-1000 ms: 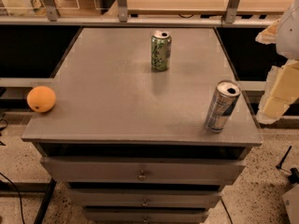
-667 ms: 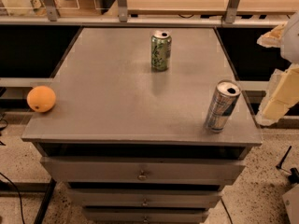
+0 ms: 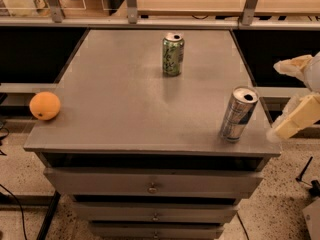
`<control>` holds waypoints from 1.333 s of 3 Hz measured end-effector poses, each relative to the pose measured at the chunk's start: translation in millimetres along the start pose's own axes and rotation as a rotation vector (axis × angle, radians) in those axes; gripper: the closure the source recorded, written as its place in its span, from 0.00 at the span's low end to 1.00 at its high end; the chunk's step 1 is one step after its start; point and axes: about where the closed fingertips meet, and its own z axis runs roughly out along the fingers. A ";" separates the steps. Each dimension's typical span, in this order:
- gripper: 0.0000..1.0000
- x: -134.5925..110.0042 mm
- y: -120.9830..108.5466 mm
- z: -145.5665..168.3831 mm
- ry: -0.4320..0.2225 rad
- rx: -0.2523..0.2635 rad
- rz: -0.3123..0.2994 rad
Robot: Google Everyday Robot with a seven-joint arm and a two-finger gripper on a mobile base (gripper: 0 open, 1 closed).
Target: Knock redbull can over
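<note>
Standing redbull can [image 3: 238,115] | hand [image 3: 278,100] right of it, edge-cropped, fingers [image 3: 299,117] apart

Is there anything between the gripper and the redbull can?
No. In the camera view only bare table top lies between the redbull can and the open gripper, which hangs off the table's right edge.

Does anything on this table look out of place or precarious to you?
Only the orange: it sits at the table's left edge, partly overhanging. The green can and redbull can stand; the claw hangs beyond the right edge.
</note>
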 end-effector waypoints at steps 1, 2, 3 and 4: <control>0.00 5.3 -5.8 21.1 -0.165 -0.030 0.050; 0.00 8.6 -3.2 31.0 -0.330 -0.054 0.086; 0.00 8.2 3.0 34.0 -0.468 -0.065 0.092; 0.00 3.1 10.7 34.4 -0.552 -0.045 0.066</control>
